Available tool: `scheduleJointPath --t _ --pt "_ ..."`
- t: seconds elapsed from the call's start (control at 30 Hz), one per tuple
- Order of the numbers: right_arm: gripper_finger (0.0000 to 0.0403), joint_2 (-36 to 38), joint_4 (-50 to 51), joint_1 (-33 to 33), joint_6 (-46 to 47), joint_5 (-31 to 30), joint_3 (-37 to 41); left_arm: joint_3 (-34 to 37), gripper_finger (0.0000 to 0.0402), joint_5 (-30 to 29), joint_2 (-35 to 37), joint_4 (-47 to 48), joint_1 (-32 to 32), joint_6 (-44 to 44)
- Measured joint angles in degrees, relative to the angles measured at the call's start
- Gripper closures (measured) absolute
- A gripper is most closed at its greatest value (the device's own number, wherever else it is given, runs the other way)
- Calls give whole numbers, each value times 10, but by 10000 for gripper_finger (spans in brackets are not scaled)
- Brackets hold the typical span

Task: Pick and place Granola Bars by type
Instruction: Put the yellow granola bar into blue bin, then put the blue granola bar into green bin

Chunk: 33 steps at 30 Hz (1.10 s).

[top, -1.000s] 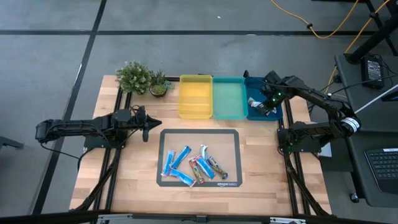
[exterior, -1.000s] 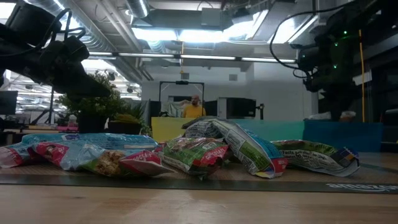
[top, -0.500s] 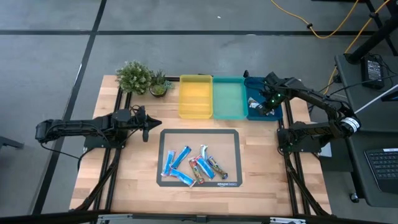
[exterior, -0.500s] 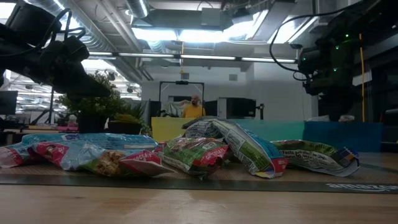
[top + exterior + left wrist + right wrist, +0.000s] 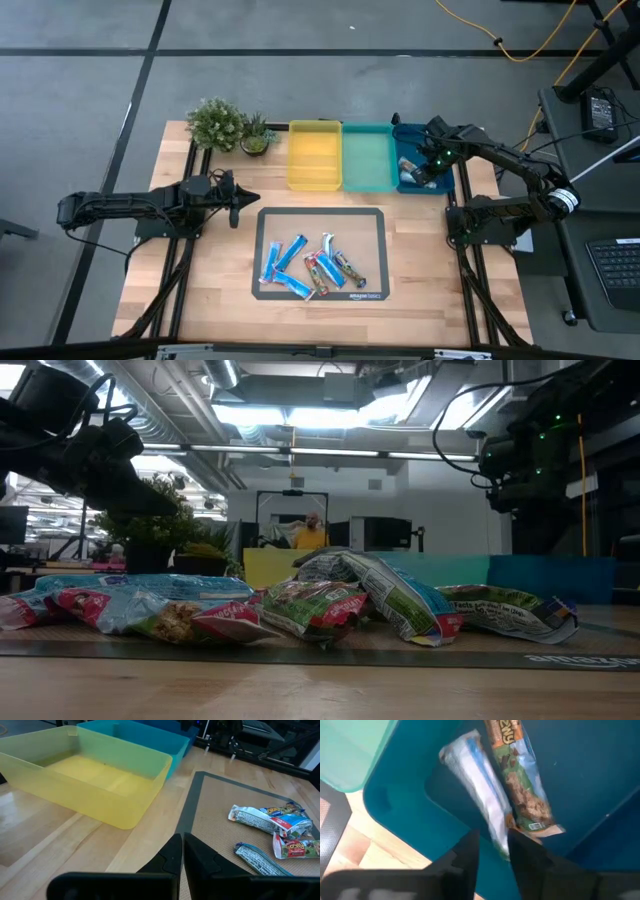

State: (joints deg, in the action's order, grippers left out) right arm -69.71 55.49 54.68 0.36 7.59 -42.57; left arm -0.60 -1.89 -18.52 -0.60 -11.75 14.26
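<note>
Two granola bars [image 5: 512, 785] lie side by side in the blue tray [image 5: 410, 178], at the table's two o'clock; the rest sit heaped on the mat [image 5: 375, 225] at six. The right gripper [image 5: 492, 845] hangs just above the pair, fingers narrowly parted and seemingly empty. Lifting away, a finger could snag a wrapper. The left gripper [image 5: 182, 850], closed, waits at nine o'clock.

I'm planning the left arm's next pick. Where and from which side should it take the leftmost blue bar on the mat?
Probably from straight above, fingers closing across the narrow width of the leftmost blue bar at mid-length. It lies flat on the mat with its left edge free; another blue bar lies close on its right.
</note>
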Motion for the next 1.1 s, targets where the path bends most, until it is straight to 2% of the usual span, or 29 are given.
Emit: scheduleJointPath --t 0.17,0.3,0.4,0.53,0.83,1.1 --pt "230 0 0 0 4 0 0 0 391 0 0 0 0 0" --pt "215 1 12 -14 5 24 -15 0 389 0 0 0 0 0" --pt "220 1 30 -49 -9 66 -41 0 391 0 0 0 0 0" --pt "237 1 49 -120 -22 87 -94 0 390 0 0 0 0 0" --pt "257 2 51 -271 -25 52 -210 0 392 0 0 0 0 0" --pt "257 2 43 -396 -157 60 -252 0 389 0 0 0 0 0"
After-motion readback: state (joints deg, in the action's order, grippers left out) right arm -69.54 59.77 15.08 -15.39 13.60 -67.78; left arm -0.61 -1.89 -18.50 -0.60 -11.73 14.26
